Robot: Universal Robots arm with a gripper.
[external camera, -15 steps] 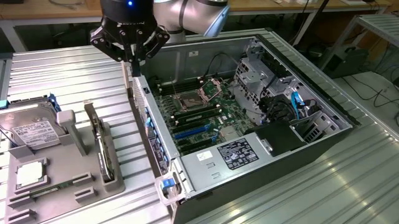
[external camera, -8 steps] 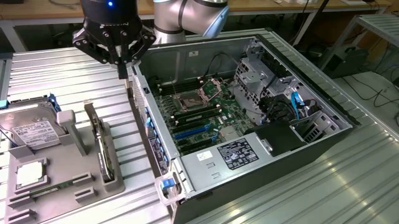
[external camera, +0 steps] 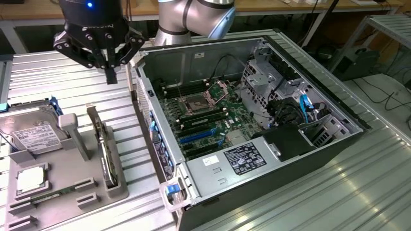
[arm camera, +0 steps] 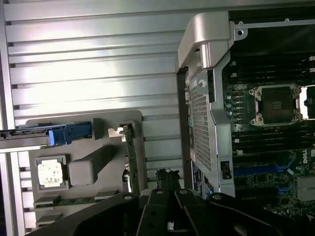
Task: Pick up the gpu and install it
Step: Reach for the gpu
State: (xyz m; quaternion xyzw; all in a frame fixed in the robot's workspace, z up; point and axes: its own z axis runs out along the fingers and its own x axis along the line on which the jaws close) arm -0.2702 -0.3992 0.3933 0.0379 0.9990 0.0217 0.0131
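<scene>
The gpu (external camera: 102, 140) stands on edge in a slot of the grey holder (external camera: 70, 185) at the exterior view's left, its silver bracket end pointing up. In the wrist view its thin green edge (arm camera: 130, 158) runs along the holder (arm camera: 83, 169). My gripper (external camera: 111, 74) hangs above the bench, well above the card's far end and beside the open computer case (external camera: 270, 163). Its fingers are shut together with nothing between them. In the wrist view the shut gripper (arm camera: 166, 181) lies between the card and the case wall.
The case lies open with the motherboard (external camera: 205, 120) and its blue slots (external camera: 196, 136) exposed. A hard drive (external camera: 32, 132), a square processor (external camera: 31, 179) and a narrow memory stick (external camera: 45, 196) also sit in the holder. Ribbed metal bench (external camera: 321, 202) surrounds everything.
</scene>
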